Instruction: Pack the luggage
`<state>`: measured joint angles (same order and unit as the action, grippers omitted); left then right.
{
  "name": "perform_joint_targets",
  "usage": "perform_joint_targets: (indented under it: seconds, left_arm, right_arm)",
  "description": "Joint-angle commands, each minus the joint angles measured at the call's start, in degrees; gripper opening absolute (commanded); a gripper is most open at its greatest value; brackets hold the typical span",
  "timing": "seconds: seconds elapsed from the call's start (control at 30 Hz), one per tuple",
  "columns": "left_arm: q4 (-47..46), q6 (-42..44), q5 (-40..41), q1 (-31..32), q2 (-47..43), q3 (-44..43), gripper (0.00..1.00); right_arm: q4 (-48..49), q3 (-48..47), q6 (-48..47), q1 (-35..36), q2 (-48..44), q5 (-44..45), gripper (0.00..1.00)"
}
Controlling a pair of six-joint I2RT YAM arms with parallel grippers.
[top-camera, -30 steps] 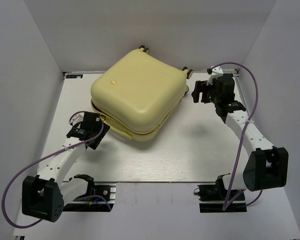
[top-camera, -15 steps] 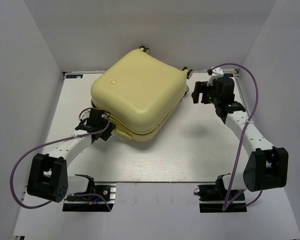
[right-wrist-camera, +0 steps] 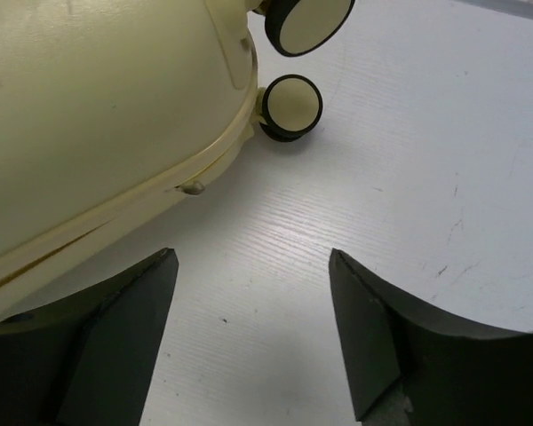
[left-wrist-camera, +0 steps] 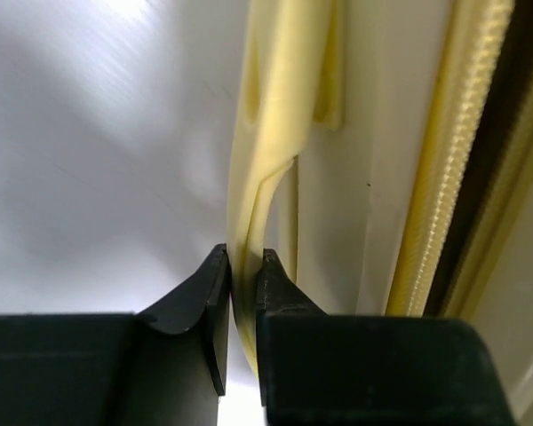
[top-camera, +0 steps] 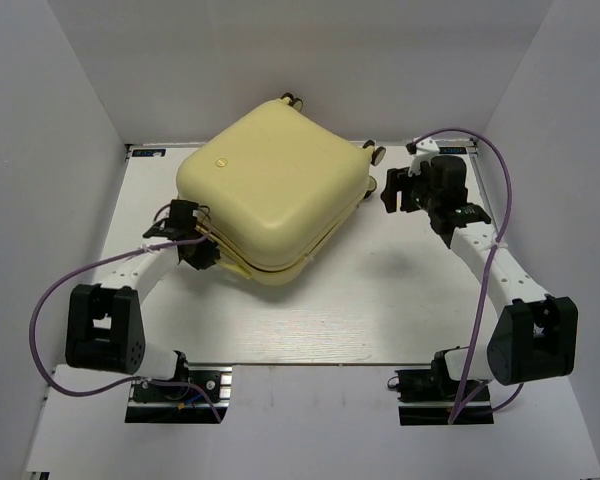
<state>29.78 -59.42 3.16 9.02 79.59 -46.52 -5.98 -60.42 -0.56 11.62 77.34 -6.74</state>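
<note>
Luggage shut on table, left pincer on its handle

Luggage (top-camera: 270, 190): pale yellow hard shell, lying flat on the white table (top-camera: 380, 300), both shells together. Set toward the back, a bit left of centre, turned so 1 rounded corner points at the arm bases. Caster wheels (top-camera: 378, 153) showing at the far edge and at the right-hand corner. Cannot tell whether zipped.

Left gripper (top-camera: 208, 250): at the near-left side of the case, touching it. From the left wrist: 2 black fingers (left-wrist-camera: 195, 302) closed down to a sliver on a thin pale yellow handle (left-wrist-camera: 271, 133) standing off the shell. Strap pinched between the tips, bowed slightly just above them. Zip (left-wrist-camera: 440, 177) running alongside, right of the handle, with a dark seam next to it.

Right gripper (top-camera: 392, 190): off the right-hand corner of the case, near but apart from it. From the right wrist: jaws spread wide, nothing between them, only white tabletop below. Shell edge and seam at upper left of that view, 2 yellow-black wheels just past the tips.

Purple cables (top-camera: 50, 310) looping off both arms. White walls (top-camera: 40, 100) on 3 sides.
</note>
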Motion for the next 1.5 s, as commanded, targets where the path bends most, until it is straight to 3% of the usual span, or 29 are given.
perform_joint_targets:
  seconds: [0.0,0.13,0.23,0.33,0.57,0.7,0.9,1.17,1.47]
  left_arm:
    - [15.8,15.7,6.4,-8.6,3.8,-4.0,0.00]
    - [12.1,22.5,1.2,-12.6,6.7,-6.7,0.00]
    - [11.4,25.0,-2.7,-14.0,8.3,-8.7,0.00]
    - [12.0,25.8,-4.3,-13.9,9.4,-9.5,0.00]
    - [11.6,25.7,-4.7,-14.2,8.5,-6.9,0.00]
    - [12.1,26.3,-4.7,-14.0,8.2,-6.8,0.00]
    - [11.8,26.9,-5.4,-14.1,8.4,-7.6,0.00]
    - [12.0,29.2,-6.2,-14.2,9.6,-7.8,0.00]
    - [12.8,30.8,-6.1,-15.1,9.7,-8.0,0.00]
  right_arm:
    - [-3.2,-2.4,-6.5,1.6,0.0,-1.6,0.73]
    - [-10.6,-0.5,-12.4,4.1,1.1,-3.5,0.68]
    - [-9.4,3.5,-11.7,6.0,2.2,-8.2,0.70]
    - [-3.4,8.6,-9.9,9.6,1.8,-10.3,0.70]
    - [18.4,14.1,-3.4,15.5,4.1,-1.0,0.66]
    - [25.3,13.6,-0.9,15.9,8.1,5.5,0.62]
    - [30.2,9.5,-0.3,15.9,13.6,2.3,0.61]
    - [42.0,8.2,1.4,15.7,17.1,0.2,0.39]
    - [43.5,7.2,-1.7,15.5,18.9,1.5,0.00]
